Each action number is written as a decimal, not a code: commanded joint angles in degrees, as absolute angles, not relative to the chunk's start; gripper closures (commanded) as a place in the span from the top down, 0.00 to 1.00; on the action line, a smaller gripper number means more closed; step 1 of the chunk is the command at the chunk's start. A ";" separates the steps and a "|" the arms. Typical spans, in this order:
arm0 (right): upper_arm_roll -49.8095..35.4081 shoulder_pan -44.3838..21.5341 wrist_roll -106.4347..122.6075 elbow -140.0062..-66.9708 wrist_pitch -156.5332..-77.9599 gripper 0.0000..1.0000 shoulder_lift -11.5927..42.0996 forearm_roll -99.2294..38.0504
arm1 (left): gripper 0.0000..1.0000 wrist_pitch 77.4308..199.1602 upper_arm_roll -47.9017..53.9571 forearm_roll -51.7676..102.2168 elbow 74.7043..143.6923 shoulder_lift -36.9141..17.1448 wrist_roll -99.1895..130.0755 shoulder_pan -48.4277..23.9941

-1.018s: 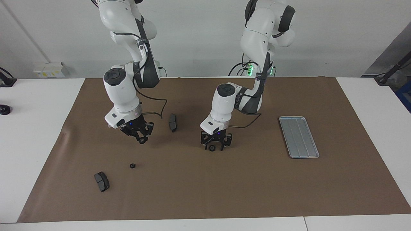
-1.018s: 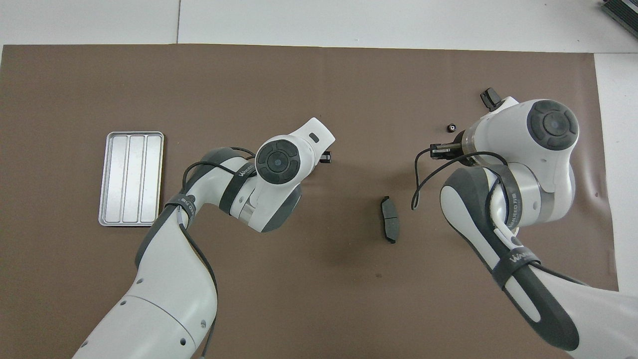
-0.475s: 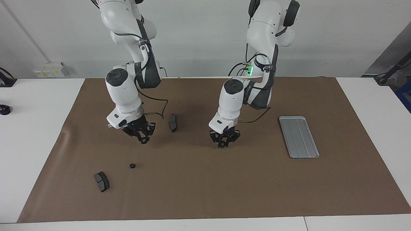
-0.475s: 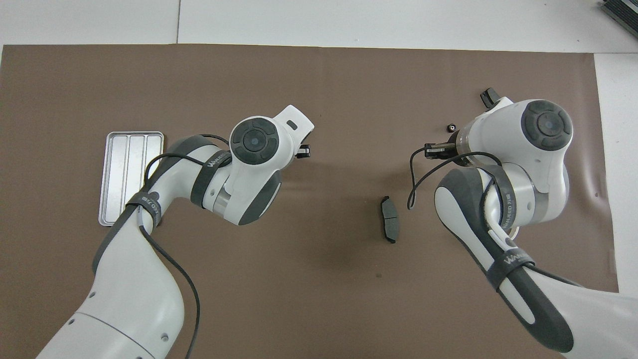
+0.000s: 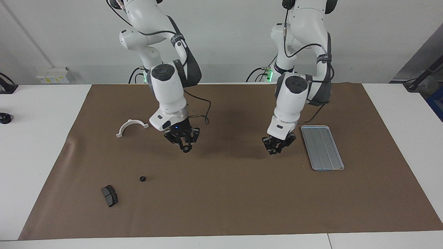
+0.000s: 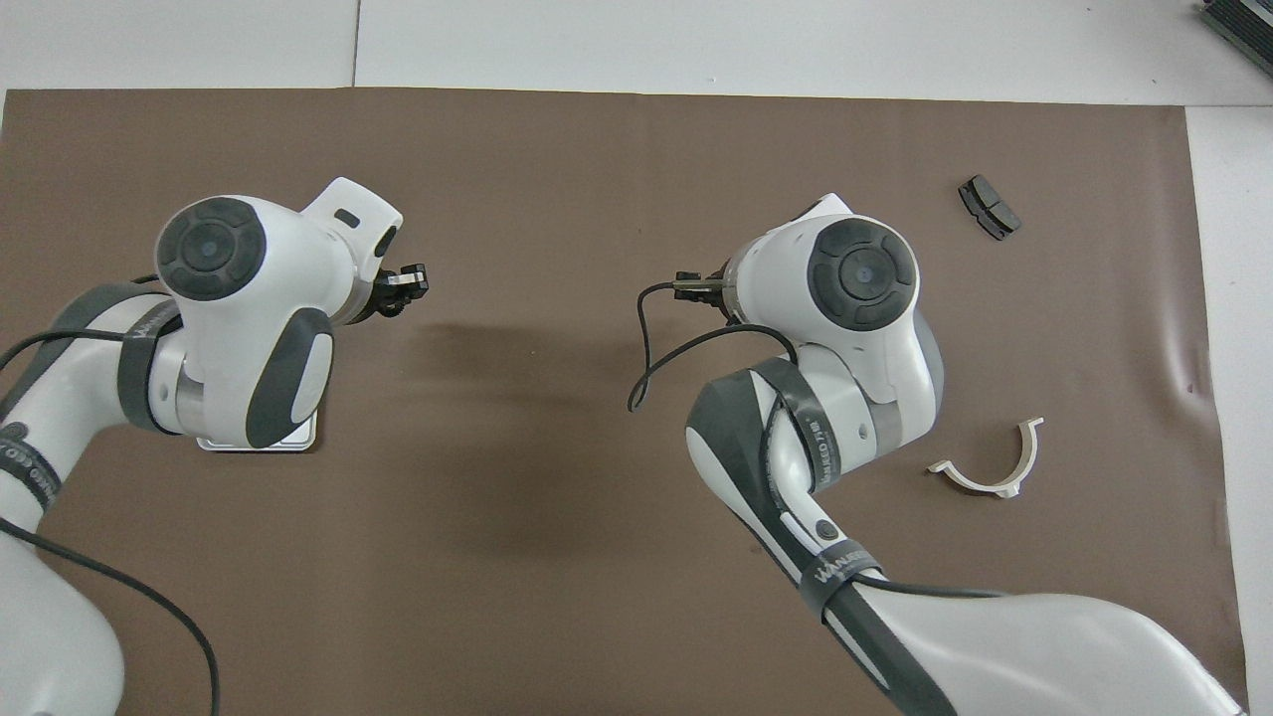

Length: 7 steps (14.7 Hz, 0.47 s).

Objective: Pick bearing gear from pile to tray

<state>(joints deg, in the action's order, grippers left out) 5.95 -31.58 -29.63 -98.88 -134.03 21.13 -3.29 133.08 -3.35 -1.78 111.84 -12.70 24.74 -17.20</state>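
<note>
Item 1, bearing gear (image 5: pixel 186 149): small black round part, pinched between fingertips of right gripper (image 5: pixel 186 146), raised over brown mat (image 5: pixel 221 193) near mat centre.
Item 2, left gripper (image 5: pixel 276 149): fingertips drawn together, something dark between them; can't tell what. Raised over mat just beside tray's long edge.
Item 3, tray (image 5: pixel 322 147): silvery, grooved, flat on mat toward left arm's end; in overhead view mostly hidden under left arm.
Item 4, loose gear (image 5: pixel 142 178): on mat, right arm's end, toward edge away from robots.
Item 5, brake pad (image 5: pixel 109 195): dark grey, near loose gear, closer to mat corner.
Item 6, white bracket (image 5: pixel 132 127): semicircular, on mat nearer robots, right arm's end.
</note>
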 commanded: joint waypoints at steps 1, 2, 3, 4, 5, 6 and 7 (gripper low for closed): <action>6.07 -35.66 -36.10 -91.06 -136.22 0.00 30.21 -3.43 | 0.00 136.12 -2.72 -2.55 117.41 -9.85 21.72 -11.80; 6.15 -37.08 -38.04 -91.05 -138.93 0.00 32.06 -3.43 | 0.00 138.93 -2.72 -2.55 119.60 -9.50 19.88 -9.43; 6.15 -38.05 -39.19 -91.05 -141.74 0.00 33.39 -3.43 | 0.00 142.17 -2.64 -2.55 121.88 -8.97 18.21 -7.40; 6.15 -38.67 -40.07 -91.14 -143.42 0.00 34.27 -3.78 | 0.00 144.73 -2.64 -2.55 124.51 -8.36 16.89 -5.47; 6.15 -39.37 -40.95 -91.23 -143.96 0.00 35.23 -3.34 | 0.00 145.71 -2.64 -2.55 126.63 -7.57 16.35 -4.06; 6.15 -39.64 -40.96 -91.75 -144.40 0.00 35.24 -3.34 | 0.00 145.81 -2.64 -2.55 128.13 -7.04 16.26 -3.26; 6.15 -39.64 -40.96 -91.93 -144.14 0.00 35.24 -3.25 | 0.00 145.81 -2.64 -2.55 129.10 -6.51 15.91 -2.03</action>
